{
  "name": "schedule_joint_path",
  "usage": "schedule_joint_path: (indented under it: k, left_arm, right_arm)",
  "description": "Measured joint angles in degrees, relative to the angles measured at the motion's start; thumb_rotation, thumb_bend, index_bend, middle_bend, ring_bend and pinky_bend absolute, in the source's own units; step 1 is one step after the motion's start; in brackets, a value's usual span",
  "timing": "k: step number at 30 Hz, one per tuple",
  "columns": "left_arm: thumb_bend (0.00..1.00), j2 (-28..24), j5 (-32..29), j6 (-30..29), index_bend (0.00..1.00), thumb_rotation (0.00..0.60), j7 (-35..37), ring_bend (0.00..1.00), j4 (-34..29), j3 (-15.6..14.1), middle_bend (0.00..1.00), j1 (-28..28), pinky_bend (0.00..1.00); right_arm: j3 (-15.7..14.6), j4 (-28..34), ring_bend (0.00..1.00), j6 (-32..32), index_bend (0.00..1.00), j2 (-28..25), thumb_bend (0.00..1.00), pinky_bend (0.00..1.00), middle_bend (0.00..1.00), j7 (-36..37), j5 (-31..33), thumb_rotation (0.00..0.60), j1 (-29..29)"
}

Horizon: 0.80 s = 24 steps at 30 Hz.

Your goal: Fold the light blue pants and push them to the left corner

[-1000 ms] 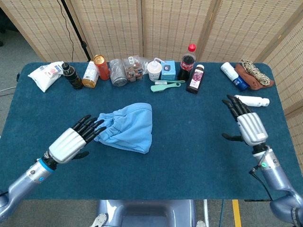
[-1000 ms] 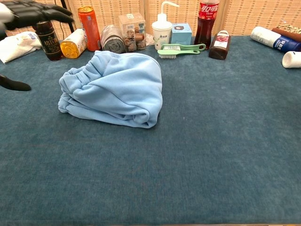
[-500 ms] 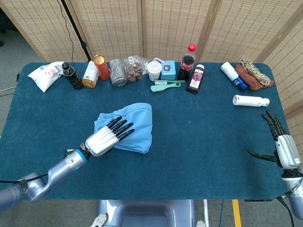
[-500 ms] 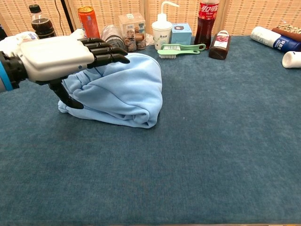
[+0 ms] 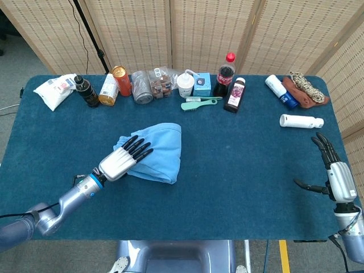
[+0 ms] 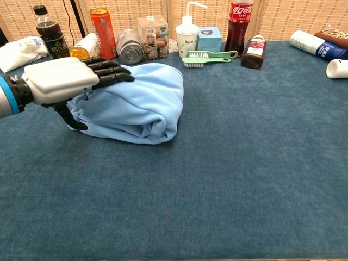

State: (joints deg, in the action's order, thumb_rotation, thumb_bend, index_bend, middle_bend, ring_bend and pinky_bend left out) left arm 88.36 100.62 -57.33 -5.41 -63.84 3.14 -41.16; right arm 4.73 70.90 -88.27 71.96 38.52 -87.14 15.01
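Light blue pants (image 5: pixel 153 151) (image 6: pixel 136 100), folded into a bundle, lie at about 9 o'clock on the blue surface (image 5: pixel 227 165) (image 6: pixel 244 163). Left robot hand (image 5: pixel 122 159) (image 6: pixel 65 79) rests flat on the bundle's 9 o'clock edge, fingers extended. Right robot hand (image 5: pixel 335 179) hangs at 3 o'clock, fingers spread, holding nothing.

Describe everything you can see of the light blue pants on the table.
The light blue pants are soft, fleece-like fabric folded into a rounded bundle, with a gathered elastic edge on the side nearest the left hand. They lie on the dark blue table, left of centre. The left hand rests flat on top, fingers extended; nothing else touches them.
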Motion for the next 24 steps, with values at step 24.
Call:
schedule_joint_path:
  k: [24]
  left_arm:
    - [0.07,3.9,-1.0,-5.9,0.0,0.6,9.9,0.0,13.1,-5.2,0.0,2.6,0.0]
  right_arm:
    - [1.1,0.7,0.0,0.6,0.0,-0.1,0.0,0.13,0.0,0.0,-0.9,0.6,-0.3]
